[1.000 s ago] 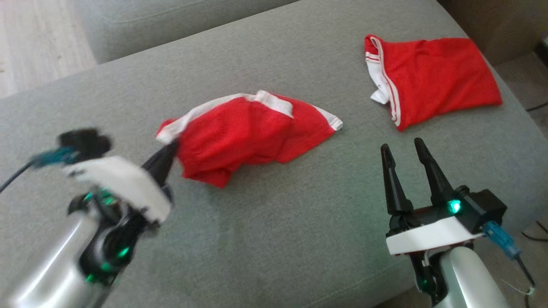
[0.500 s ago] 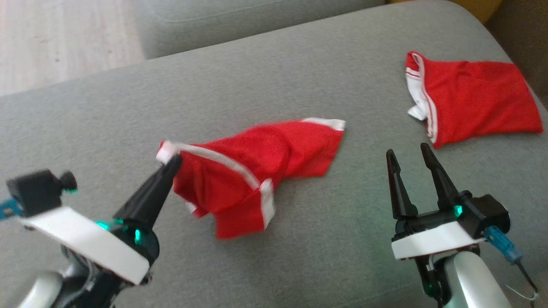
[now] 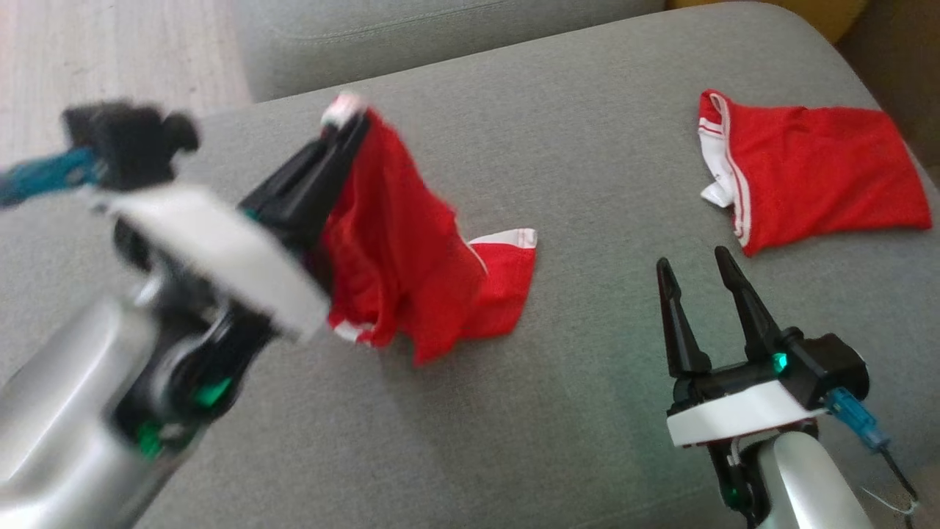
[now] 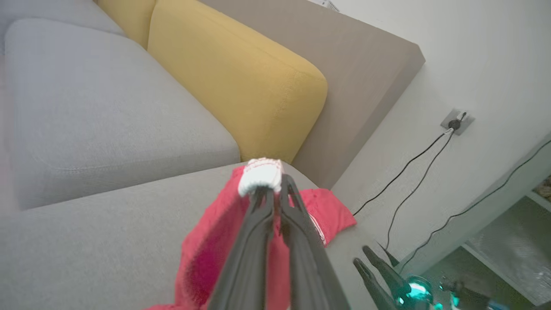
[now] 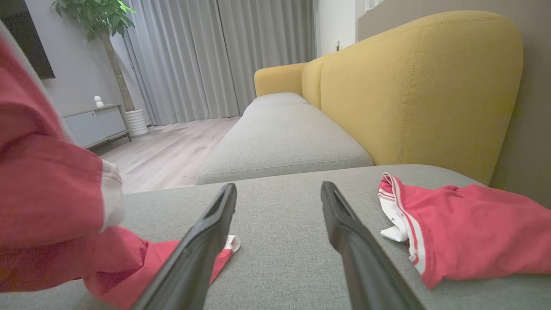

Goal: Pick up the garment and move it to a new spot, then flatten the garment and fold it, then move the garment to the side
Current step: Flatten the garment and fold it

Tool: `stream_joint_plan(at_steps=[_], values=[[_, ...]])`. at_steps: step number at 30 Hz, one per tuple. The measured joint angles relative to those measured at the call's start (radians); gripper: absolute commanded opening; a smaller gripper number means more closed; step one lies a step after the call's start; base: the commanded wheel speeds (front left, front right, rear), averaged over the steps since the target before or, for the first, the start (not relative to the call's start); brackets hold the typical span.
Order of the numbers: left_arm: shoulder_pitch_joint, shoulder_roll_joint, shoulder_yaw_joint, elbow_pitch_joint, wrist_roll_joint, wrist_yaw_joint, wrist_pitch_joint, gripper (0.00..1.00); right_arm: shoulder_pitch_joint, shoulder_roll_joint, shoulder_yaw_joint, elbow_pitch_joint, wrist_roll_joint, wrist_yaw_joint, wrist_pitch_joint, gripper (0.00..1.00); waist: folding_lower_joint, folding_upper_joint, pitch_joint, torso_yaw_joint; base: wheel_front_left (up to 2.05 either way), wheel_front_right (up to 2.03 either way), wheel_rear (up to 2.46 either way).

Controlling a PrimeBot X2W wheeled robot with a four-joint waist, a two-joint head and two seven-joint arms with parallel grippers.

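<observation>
Red garment (image 3: 396,242) hangs from the high left claw (image 3: 351,125), clamped tight (right claw (image 3: 693,259) gapes, low).

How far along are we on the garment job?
Done: the left gripper is shut on the garment at its white band. In hand: the pickup; most of it hangs, one end on the sofa. Left: setting down, flattening, folding, moving aside. The right gripper is open, empty.

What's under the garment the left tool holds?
Grey sofa cushion beneath the garment, pinched by the left tool. Its lower end lies on the cushion, covering that patch.
</observation>
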Motion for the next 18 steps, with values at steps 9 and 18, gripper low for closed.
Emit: stream_joint_plan(at_steps=[9,18], values=[[-0.151,-0.237,-0.095,0.305,0.063,0.004,-0.047,0.0,-0.001,0.0,0.0,0.005,0.009,0.0,0.0,1.0,0.0,0.0,0.0,-0.045,0.0,0.0,0.0],[0.089,-0.25,-0.063,0.557,-0.017,0.017,-0.15,0.0,0.0,0.0,-0.001,0.007,0.019,0.0,0.0,1.0,0.0,0.0,0.007,-0.056,0.0,0.0,0.0]])
